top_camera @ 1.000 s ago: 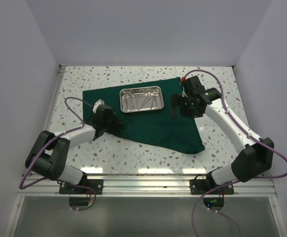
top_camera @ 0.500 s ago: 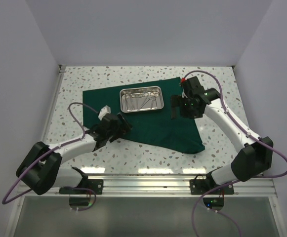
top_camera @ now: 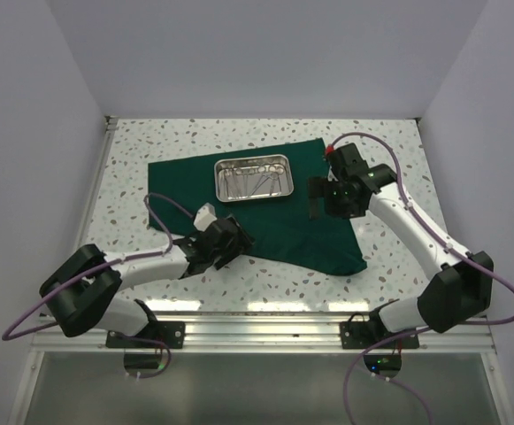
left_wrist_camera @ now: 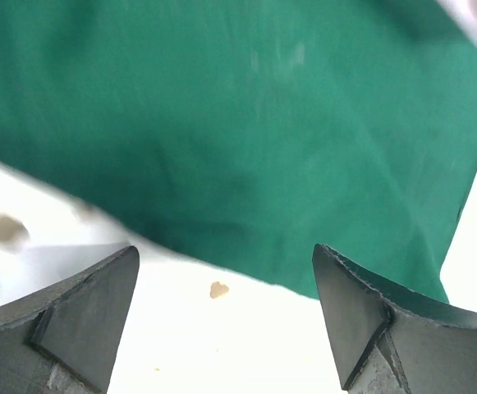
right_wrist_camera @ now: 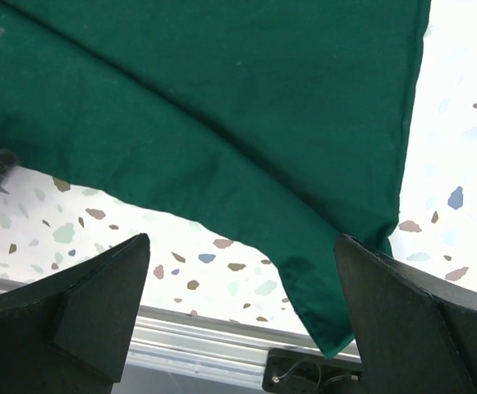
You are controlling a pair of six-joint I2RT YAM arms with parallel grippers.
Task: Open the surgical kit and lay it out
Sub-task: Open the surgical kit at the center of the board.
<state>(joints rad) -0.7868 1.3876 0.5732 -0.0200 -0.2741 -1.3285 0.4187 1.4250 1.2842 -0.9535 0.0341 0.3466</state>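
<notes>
The dark green cloth wrap (top_camera: 283,221) lies spread flat on the speckled table. The shiny steel tray (top_camera: 254,177) sits on its far part with small steel instruments (top_camera: 252,183) inside. My left gripper (top_camera: 230,241) is open and empty, low at the cloth's near edge; the left wrist view shows the cloth (left_wrist_camera: 238,123) just ahead of the open jaws (left_wrist_camera: 226,287). My right gripper (top_camera: 317,200) is open and empty, held above the cloth's right part; the right wrist view shows the cloth (right_wrist_camera: 222,107) and its near right corner (right_wrist_camera: 337,328) below.
The table's near edge has an aluminium rail (top_camera: 265,310), seen also in the right wrist view (right_wrist_camera: 181,345). White walls enclose the table on the left, back and right. Bare speckled tabletop (top_camera: 407,168) surrounds the cloth.
My left gripper has moved right and toward the near edge along the cloth's front border. The right gripper has stayed almost still. Cloth and tray lie as before.
</notes>
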